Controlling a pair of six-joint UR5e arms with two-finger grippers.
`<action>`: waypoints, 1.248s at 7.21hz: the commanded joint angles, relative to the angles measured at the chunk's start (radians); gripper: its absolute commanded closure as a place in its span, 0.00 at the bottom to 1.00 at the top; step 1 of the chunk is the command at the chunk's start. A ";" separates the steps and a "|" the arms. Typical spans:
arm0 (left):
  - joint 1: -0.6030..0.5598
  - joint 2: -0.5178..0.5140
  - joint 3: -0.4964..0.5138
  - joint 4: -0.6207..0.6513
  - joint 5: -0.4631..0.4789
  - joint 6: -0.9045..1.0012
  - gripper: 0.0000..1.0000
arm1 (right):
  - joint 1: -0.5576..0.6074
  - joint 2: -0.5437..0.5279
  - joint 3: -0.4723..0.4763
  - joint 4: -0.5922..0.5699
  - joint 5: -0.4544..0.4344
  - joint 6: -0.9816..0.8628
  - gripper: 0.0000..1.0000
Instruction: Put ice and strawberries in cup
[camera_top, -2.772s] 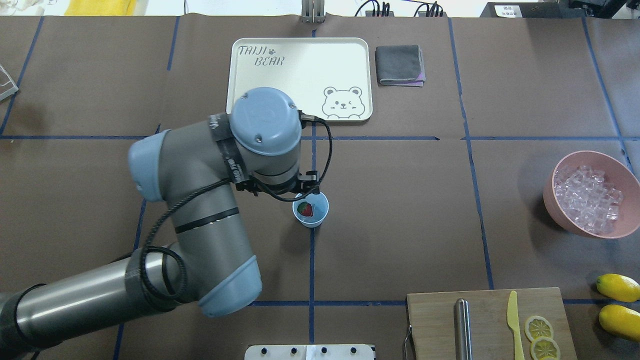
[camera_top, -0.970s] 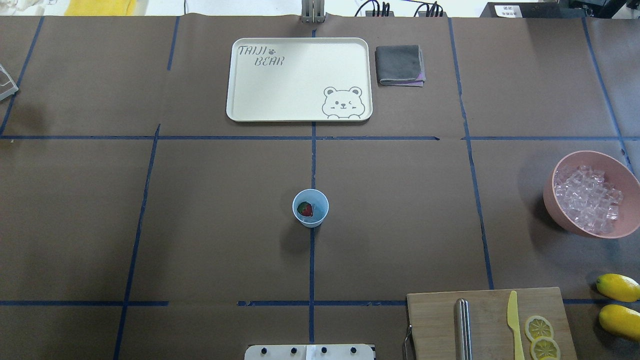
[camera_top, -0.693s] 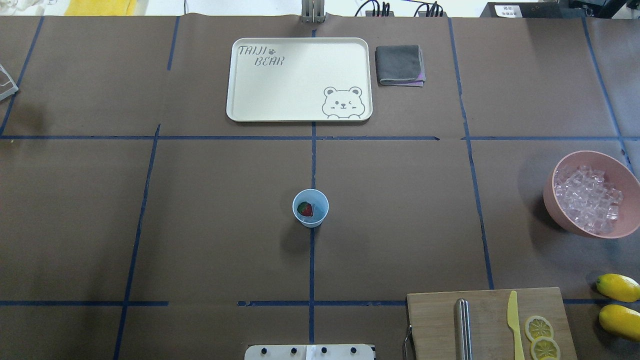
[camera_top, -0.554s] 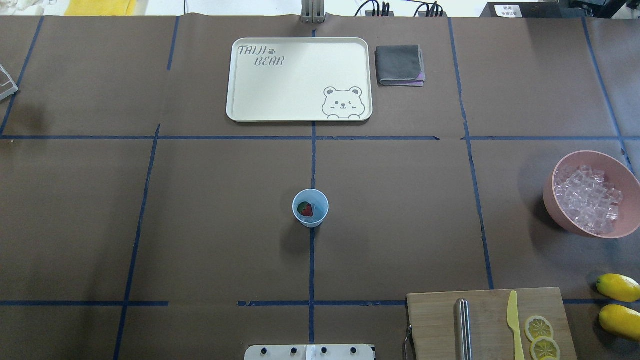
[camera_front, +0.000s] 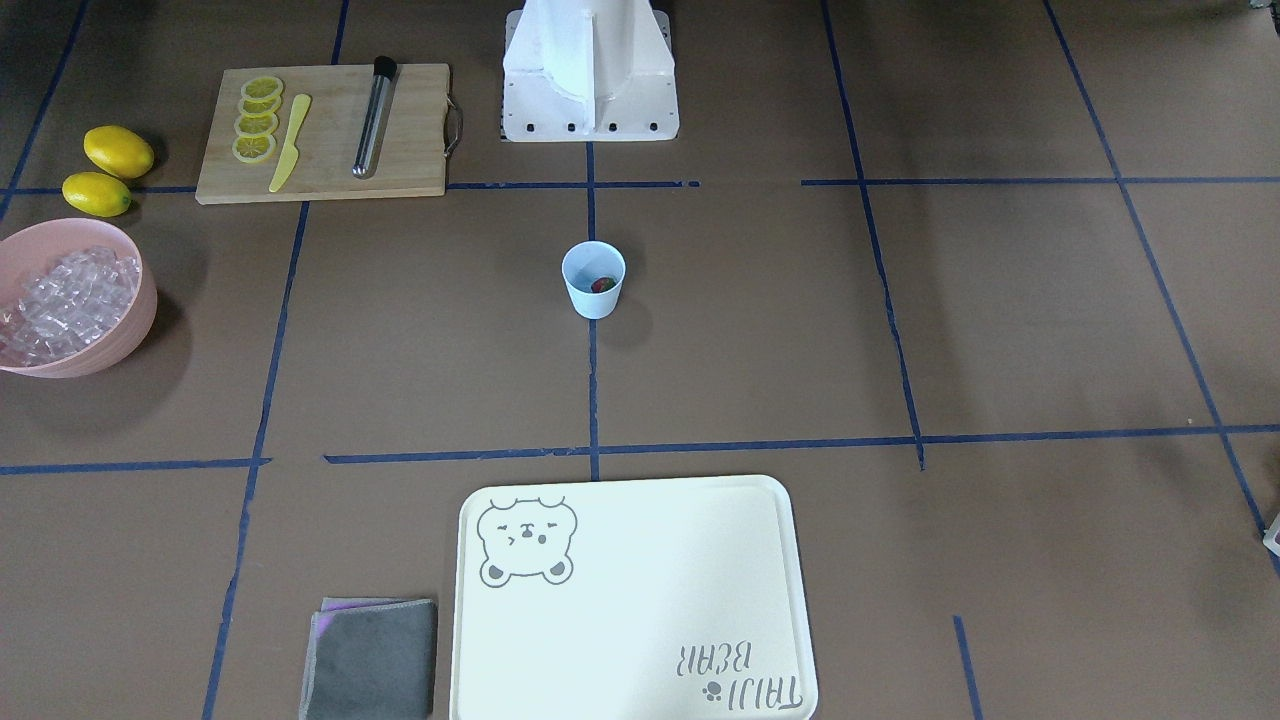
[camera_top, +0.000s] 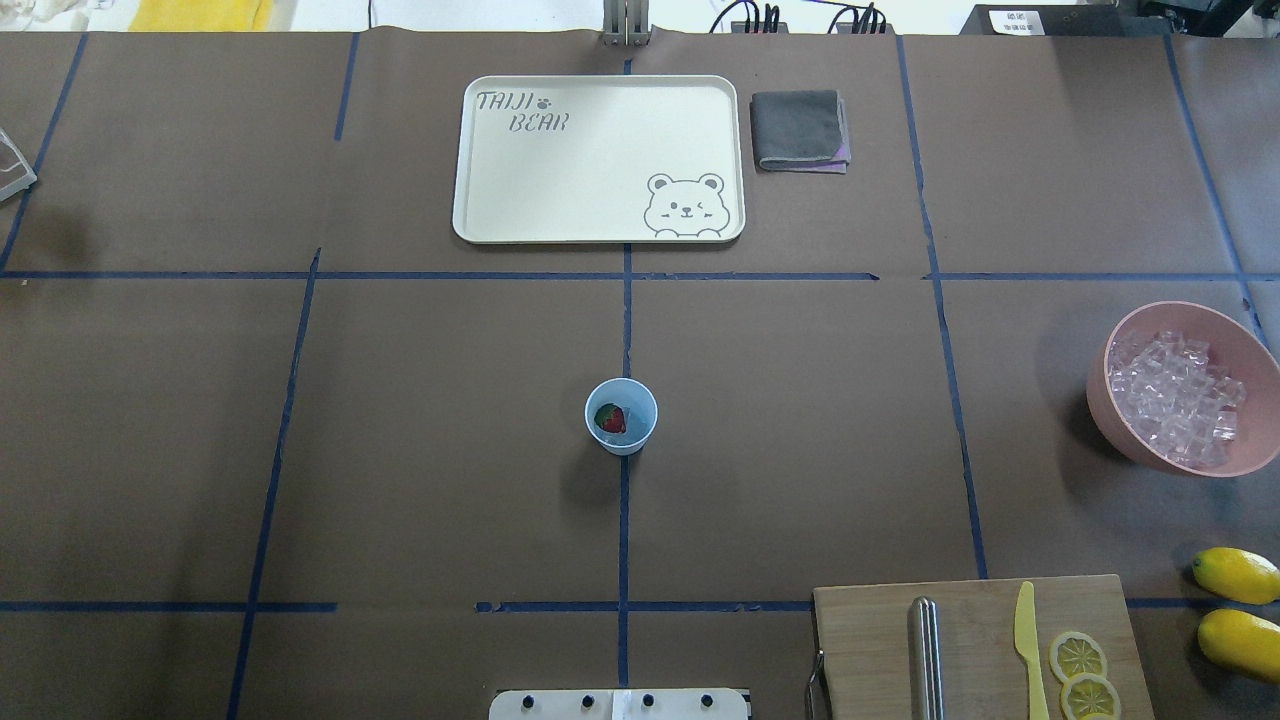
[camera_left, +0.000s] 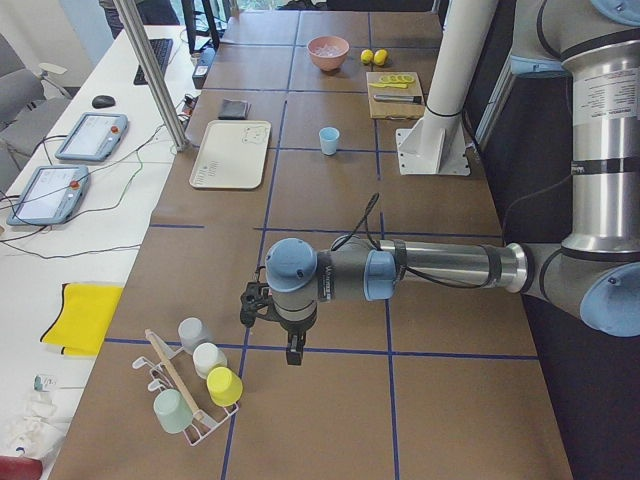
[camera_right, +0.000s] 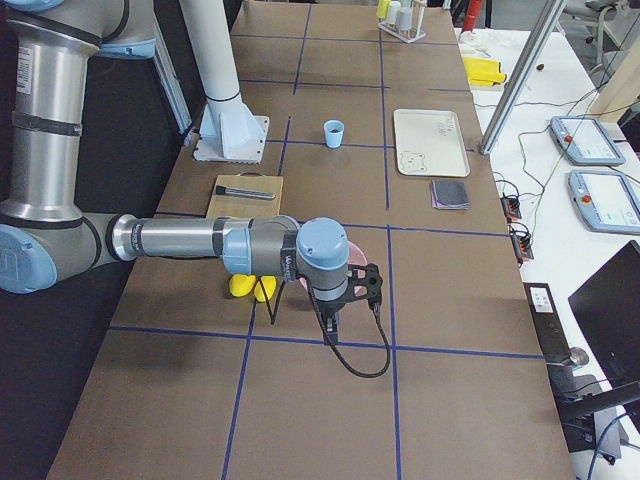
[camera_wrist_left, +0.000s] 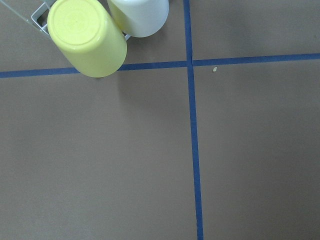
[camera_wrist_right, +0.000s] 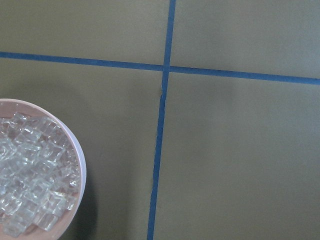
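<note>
Brown paper covers the long table (camera_top: 400, 450). At one end the left gripper (camera_left: 292, 352) hangs high near a cup rack (camera_left: 190, 400). At the other end is the right gripper (camera_right: 331, 328), by the pink bowl (camera_top: 1240, 340) of ice (camera_top: 1175, 400). How far either gripper's fingers are spread I cannot tell. Mid-table, the cup (camera_top: 645, 425) holds the strawberry (camera_top: 610, 418).

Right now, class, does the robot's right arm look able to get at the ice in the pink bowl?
Probably yes. The right gripper hangs beside the bowl, the ice lies uncovered, and nothing stands between them.
</note>
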 joint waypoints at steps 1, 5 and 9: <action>-0.001 0.014 0.009 -0.131 -0.136 -0.002 0.00 | 0.000 -0.002 0.002 0.000 0.000 0.000 0.00; 0.002 0.011 0.056 -0.127 -0.131 -0.030 0.00 | 0.000 0.000 0.003 0.000 0.000 0.000 0.00; 0.007 0.036 0.047 -0.127 -0.013 -0.026 0.00 | 0.000 -0.003 0.008 0.002 0.000 0.000 0.00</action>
